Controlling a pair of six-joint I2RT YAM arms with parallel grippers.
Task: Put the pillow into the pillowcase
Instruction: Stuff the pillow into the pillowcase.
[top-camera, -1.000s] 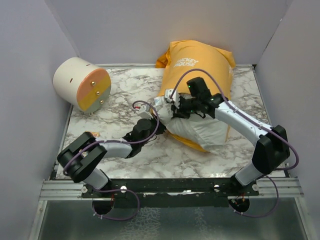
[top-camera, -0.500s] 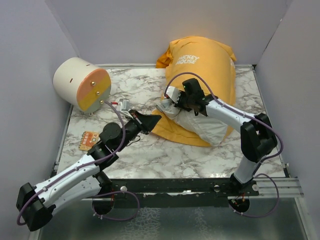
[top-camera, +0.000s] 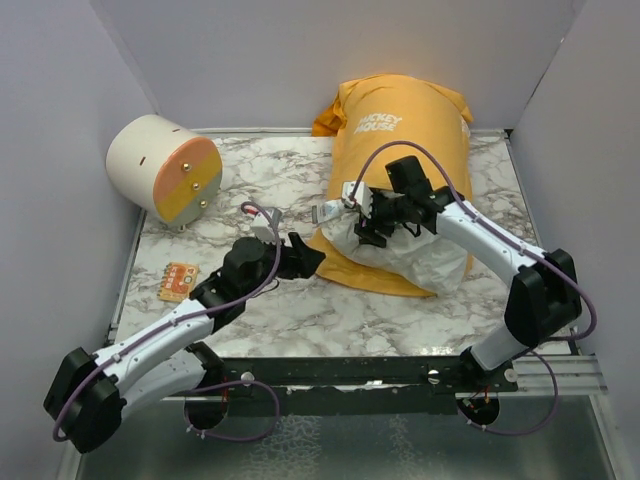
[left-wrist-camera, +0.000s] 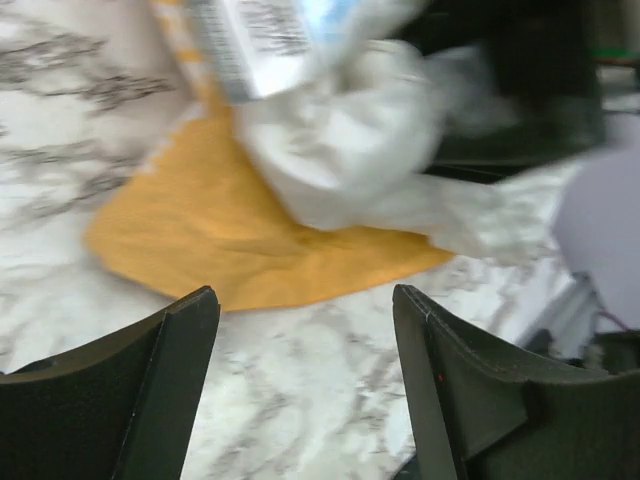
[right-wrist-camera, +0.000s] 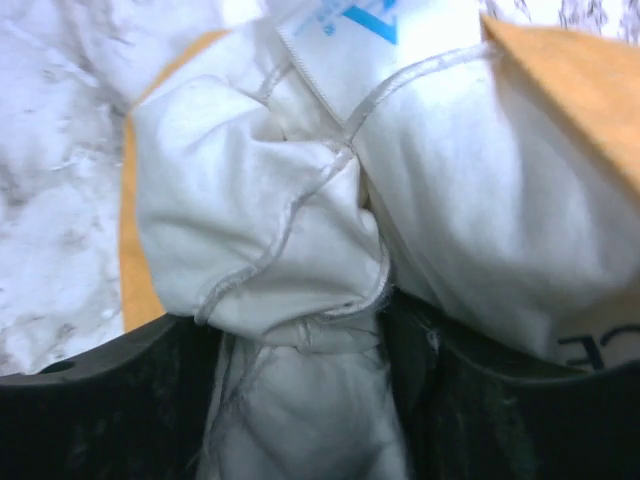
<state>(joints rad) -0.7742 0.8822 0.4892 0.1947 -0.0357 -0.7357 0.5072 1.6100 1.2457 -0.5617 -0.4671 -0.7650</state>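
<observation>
Looking down from the overhead camera, I have the marble table (top-camera: 270, 190) filling the view. The pillowcase (top-camera: 410, 140) is the biggest thing on it, lying from the centre out toward one o'clock with its white lettering facing up and its far end against the back wall. The pillow (top-camera: 412, 262) is mostly inside. Its crumpled white end sticks out of the case's mouth toward six o'clock and rests on the lower orange flap.

At ten o'clock the cream-and-orange cylinder (top-camera: 150, 160) lies on its side, well apart from the case.

My right gripper (top-camera: 362, 228) is down on the exposed pillow end, at the nine o'clock side of the mouth. Through its wrist camera I see its fingers (right-wrist-camera: 120, 400) parted with a bunched fold of pillow between them, and I cannot tell whether they pinch it. My left gripper (left-wrist-camera: 305, 295) is released, with nothing between its fingers. It hangs over bare marble just beside the orange flap's nine o'clock edge.

At eight o'clock a small orange card (top-camera: 178, 281) lies flat. Smallest of all, the printed label (top-camera: 330, 212) juts from the pillow toward nine o'clock.
</observation>
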